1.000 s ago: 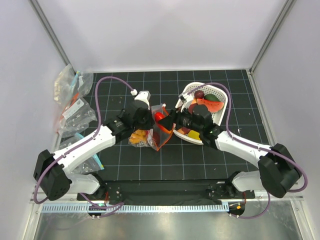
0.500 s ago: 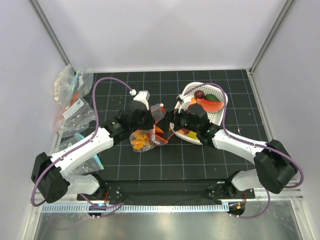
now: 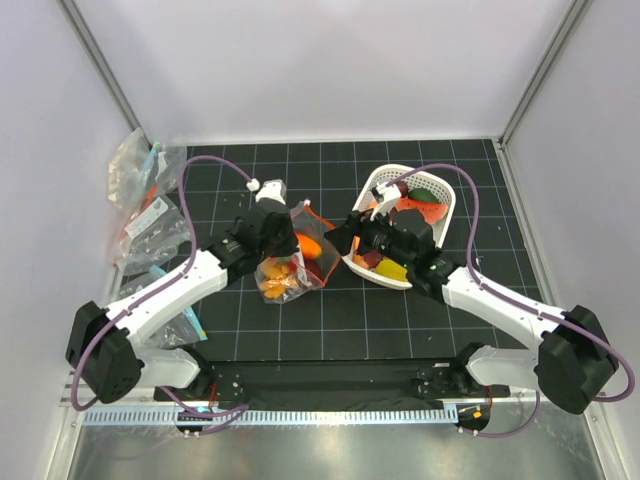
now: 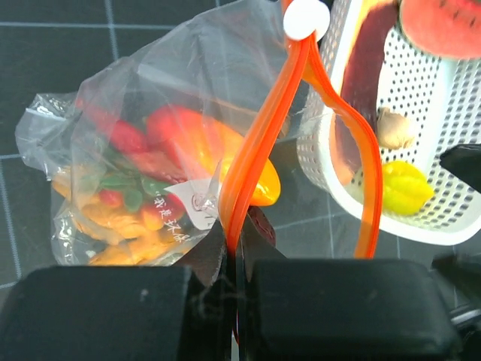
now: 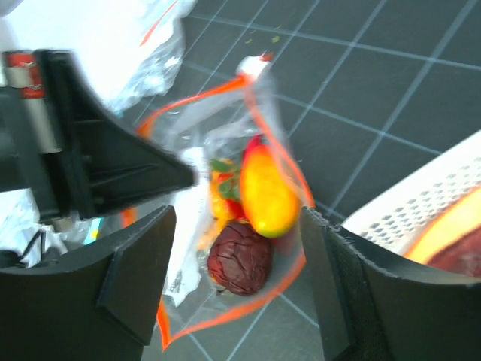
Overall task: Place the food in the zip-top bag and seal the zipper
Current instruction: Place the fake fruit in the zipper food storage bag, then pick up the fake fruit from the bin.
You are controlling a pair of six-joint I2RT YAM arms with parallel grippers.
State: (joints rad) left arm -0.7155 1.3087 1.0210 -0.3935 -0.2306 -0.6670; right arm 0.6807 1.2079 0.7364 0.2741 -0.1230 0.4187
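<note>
Some food (image 4: 188,135) filled the zip-top bag (image 4: 188,68); more lay in the basket (image 4: 428,98). Left fingers (image 4: 173,308) clamped the unsealed zipper (image 4: 259,143), right fingers (image 5: 143,271) apart.

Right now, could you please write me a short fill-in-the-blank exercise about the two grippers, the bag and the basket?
1. The left gripper is shut on the zip-top bag's red-orange ____.
2. The right gripper faces the bag's mouth with its jaws ____.
3. The small slider at the strip's far end is coloured ____.
4. The yellow piece lies in the white ____, not in the bag.

Missing words: zipper; open; white; basket.
</note>
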